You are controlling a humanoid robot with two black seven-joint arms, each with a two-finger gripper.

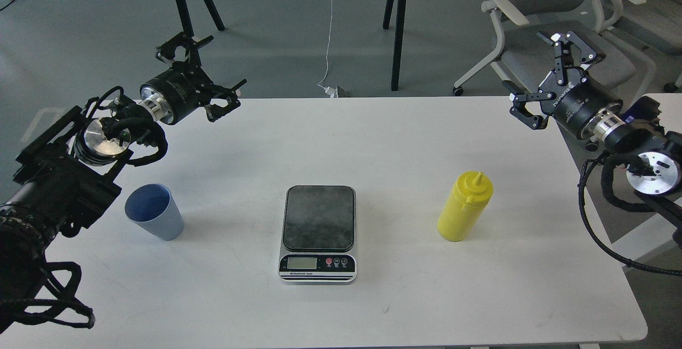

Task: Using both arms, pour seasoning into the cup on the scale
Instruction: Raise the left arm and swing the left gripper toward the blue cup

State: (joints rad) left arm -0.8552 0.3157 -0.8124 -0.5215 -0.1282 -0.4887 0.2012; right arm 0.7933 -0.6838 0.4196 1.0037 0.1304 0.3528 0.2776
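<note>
The light blue cup stands upright on the white table at the left, empty. In the middle lies the scale, its dark platform bare. A yellow seasoning bottle stands upright to the right of the scale, nozzle up. My left gripper hovers open above the table's far left corner, well behind the cup and holding nothing. Over the table's far right edge my right gripper is also open and empty, behind and to the right of the bottle.
The white table ends close beyond the bottle on the right. Black table legs and a white cable stand on the floor behind. Grey office chairs sit at the back right.
</note>
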